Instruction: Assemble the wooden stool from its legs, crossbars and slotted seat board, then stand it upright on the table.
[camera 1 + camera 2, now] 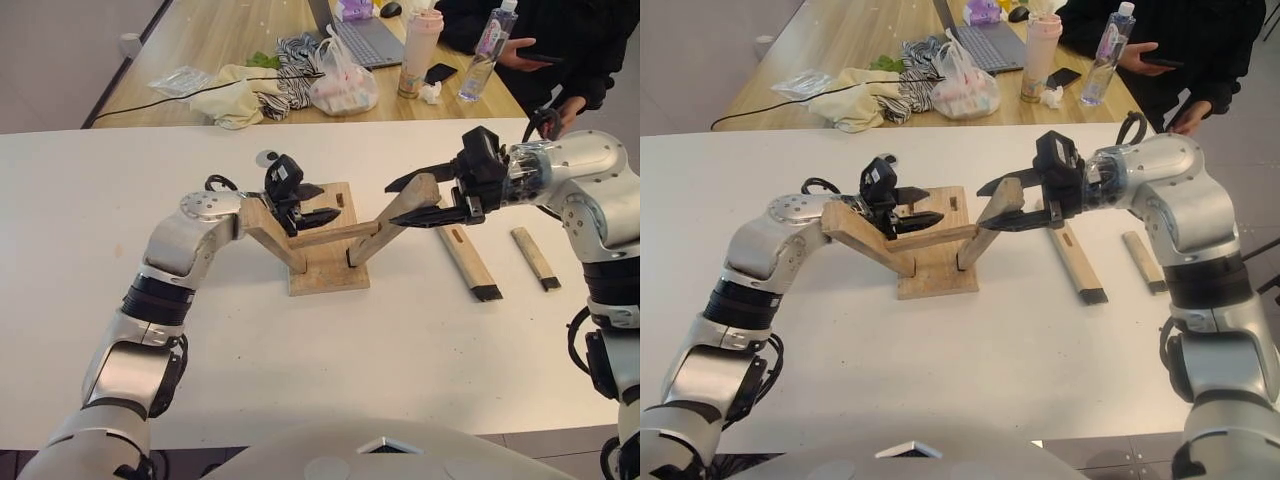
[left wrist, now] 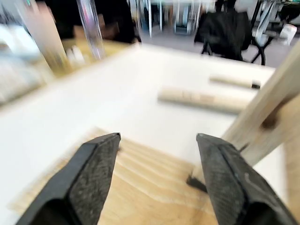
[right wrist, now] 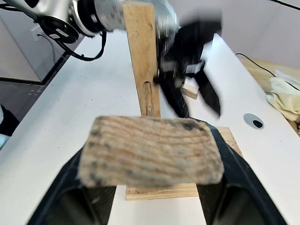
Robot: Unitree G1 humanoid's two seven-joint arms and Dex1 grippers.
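Observation:
The slotted seat board [image 1: 325, 272] lies flat on the white table. Two wooden legs rise from it, leaning outwards: the left leg [image 1: 268, 232] and the right leg [image 1: 392, 225]. A crossbar [image 1: 335, 236] runs between them. My right gripper [image 1: 412, 198] is shut on the top end of the right leg [image 3: 150, 150]. My left gripper [image 1: 322, 203] hovers open just above the crossbar, close to the left leg, with nothing between its fingers [image 2: 98, 164]. Under it shows the seat board [image 2: 140, 187].
Two loose parts lie on the table to the right: a thick leg [image 1: 468, 262] and a thinner crossbar [image 1: 535, 257]. Behind the white table stands a wooden table [image 1: 200, 50] with bags, bottles and a laptop. A round cable hole [image 1: 267, 157] sits behind the board.

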